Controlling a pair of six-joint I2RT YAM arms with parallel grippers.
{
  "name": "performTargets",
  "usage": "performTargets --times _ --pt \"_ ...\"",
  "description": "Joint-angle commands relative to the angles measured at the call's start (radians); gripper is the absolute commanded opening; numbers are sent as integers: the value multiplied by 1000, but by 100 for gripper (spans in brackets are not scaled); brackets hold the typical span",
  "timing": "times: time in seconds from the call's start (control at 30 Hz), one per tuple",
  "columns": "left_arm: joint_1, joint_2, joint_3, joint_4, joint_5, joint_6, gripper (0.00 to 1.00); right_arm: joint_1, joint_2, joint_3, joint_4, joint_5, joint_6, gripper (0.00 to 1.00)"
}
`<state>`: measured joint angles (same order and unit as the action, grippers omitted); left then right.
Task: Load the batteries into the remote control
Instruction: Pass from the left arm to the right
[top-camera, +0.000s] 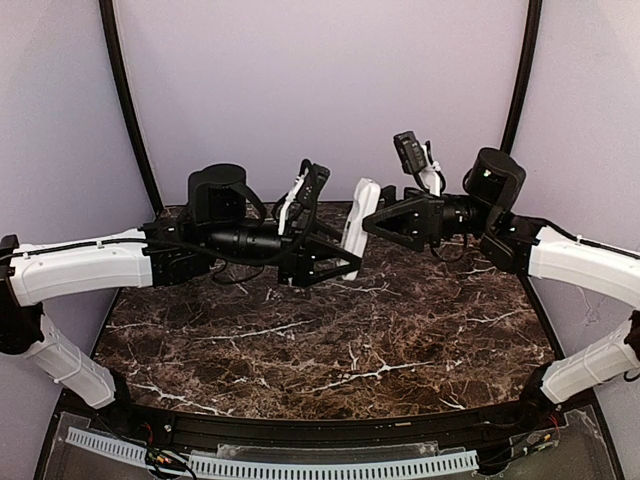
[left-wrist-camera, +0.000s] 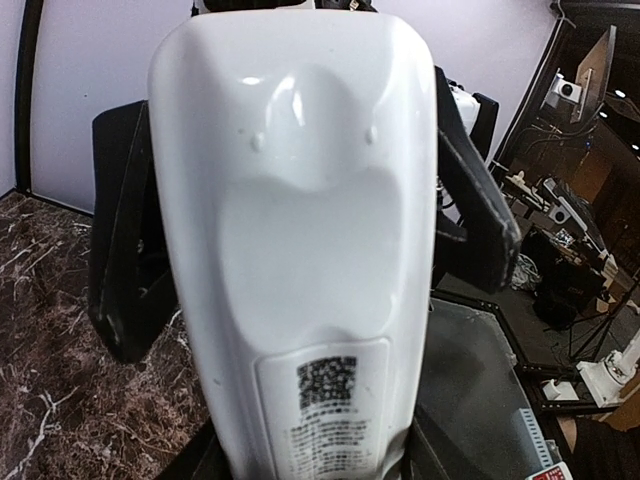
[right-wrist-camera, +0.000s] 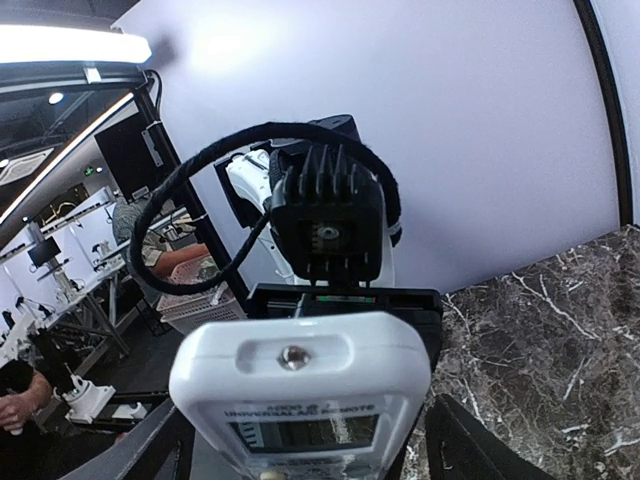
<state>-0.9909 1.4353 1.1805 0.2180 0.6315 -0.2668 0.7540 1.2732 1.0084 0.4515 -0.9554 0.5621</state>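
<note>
The white oblong plastic remote control, clamped by the left end effector at mid-frame, could fall if released: whether the straddling right end effector grips it is unclear.

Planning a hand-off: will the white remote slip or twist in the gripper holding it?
The remote control looks glossy, with highlights on its curved back, so probably slippery. The left gripper clamps only its sides, so a push on its end might pivot it. Its shell looks rigid.
</note>
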Motion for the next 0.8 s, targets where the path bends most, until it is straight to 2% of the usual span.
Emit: performTargets --times 0.0,0.2,0.3,0.37,0.43,0.47,0.57,0.6,0.67,0.77 --pt "4 -3 -19 37 13 1 30 20 13 37 38 -31 8 74" --pt "5 -9 -32 45 4 0 30 25 21 33 56 -41 21 46" --pt "6 -15 -39 46 -3 -2 30 25 24 29 69 -43 36 37" --pt "6 -23 -48 47 -17 0 35 25 25 27 67 -42 39 34" --pt "10 -36 -64 55 -38 -5 50 23 22 28 43 -33 32 31" --pt "16 -42 -80 60 -47 -9 62 21 22 35 12 -18 18 30" --pt "31 -73 -112 75 -98 -35 83 -7 17 47 -103 36 -18 25" --pt "40 -79 -121 71 -134 -38 93 -23 16 49 -143 51 -26 24" --pt "55 -98 -127 42 -198 -43 98 -76 16 51 -231 90 -40 22" --pt "74 -120 -116 -43 -281 -53 99 -156 18 26 -334 122 -51 21"
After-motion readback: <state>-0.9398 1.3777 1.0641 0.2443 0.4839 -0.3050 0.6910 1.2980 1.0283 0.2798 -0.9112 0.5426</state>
